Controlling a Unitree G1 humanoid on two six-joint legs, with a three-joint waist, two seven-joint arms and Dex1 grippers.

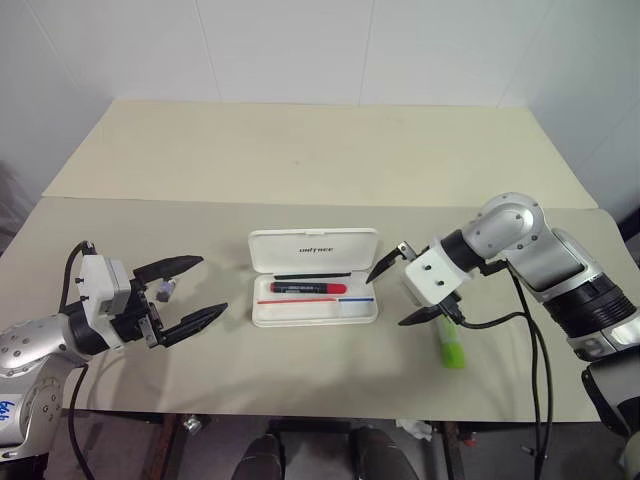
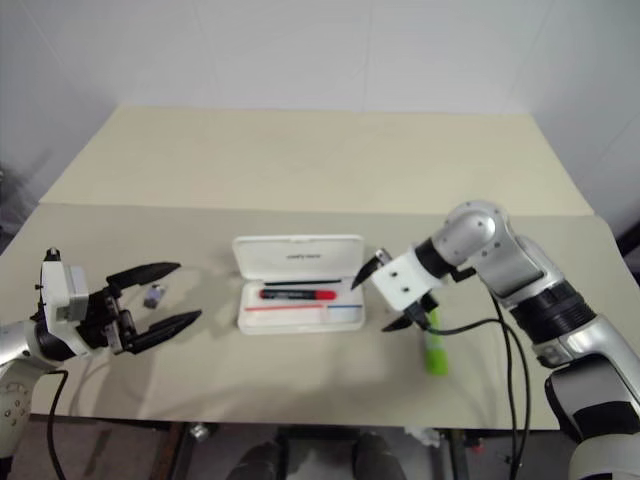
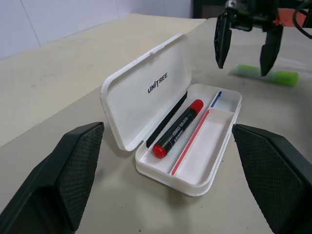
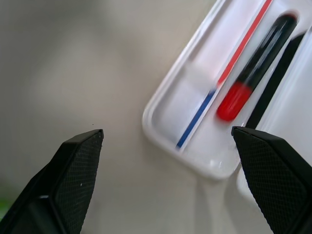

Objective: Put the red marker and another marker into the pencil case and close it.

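The lime-green marker (image 1: 451,343), at 3 o'clock of the pencil case (image 1: 314,280), looks light, stiff, slick; pinch mid-barrel. The right gripper (image 1: 406,285) and left gripper (image 1: 189,290) have jaws apart, empty.

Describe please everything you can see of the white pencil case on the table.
The pencil case is a flat white rectangle with rounded corners, seemingly hard plastic. It lies open on the table, its hinged lid tilted back, a small dark logo on the lid's inside. The tray holds the red marker beside a black strip, and a thin red-and-blue line runs along it. Neither gripper touches the case.
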